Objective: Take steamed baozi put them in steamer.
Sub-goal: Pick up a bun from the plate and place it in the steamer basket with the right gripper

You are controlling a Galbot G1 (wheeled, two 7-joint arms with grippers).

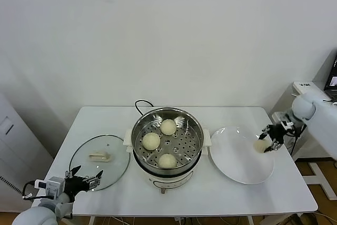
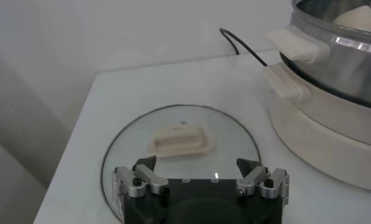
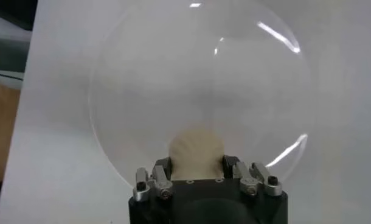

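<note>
Head camera overlooks the whole table [image 1: 210, 193]; wrist cameras sit close above it.

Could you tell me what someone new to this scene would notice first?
The shiny steamer at the middle of the white table draws the eye, with three baozi on its perforated tray. Above the white plate to its right, the right claw is closed around the fourth baozi. The glass lid lies flat to the left, the left claw open at its near edge.

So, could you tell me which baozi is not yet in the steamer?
The baozi above the white plate, between the right gripper fingers; the others lie in the steamer.
</note>
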